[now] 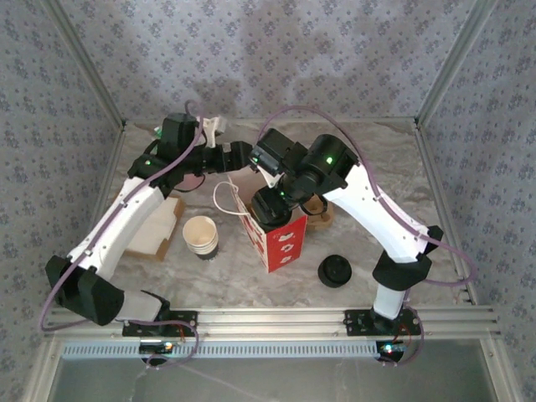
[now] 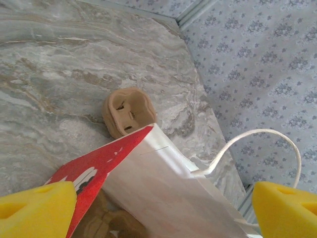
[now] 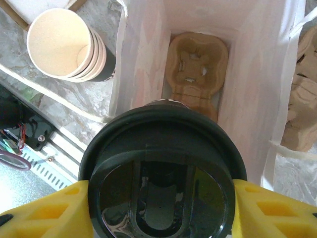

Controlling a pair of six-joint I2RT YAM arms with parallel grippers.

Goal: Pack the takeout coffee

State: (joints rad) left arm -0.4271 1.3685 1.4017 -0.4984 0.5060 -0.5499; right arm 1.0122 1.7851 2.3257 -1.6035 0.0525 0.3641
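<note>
Halfway: the right pincer gripped the takeout coffee over the open bag, cardboard tray inside at 12 o'clock; lowering was not yet done. The left pincer gaped wide at the bag's rim.

- This is a robot test booth in a lab, dressed with coffee-shop goods.
- A left arm and a right arm, both white and black, are bolted to a slotted metal rail at the near edge of the table. Purple cables loop off them.
- The table has a marble-look top. Flower-patterned walls close it in on three sides, joined by bare metal corner posts.
- The goods are takeout stock: a red-and-white paper bag, a stack of paper cups, a loose black lid, a cardboard cup carrier and a lidded coffee cup.
</note>
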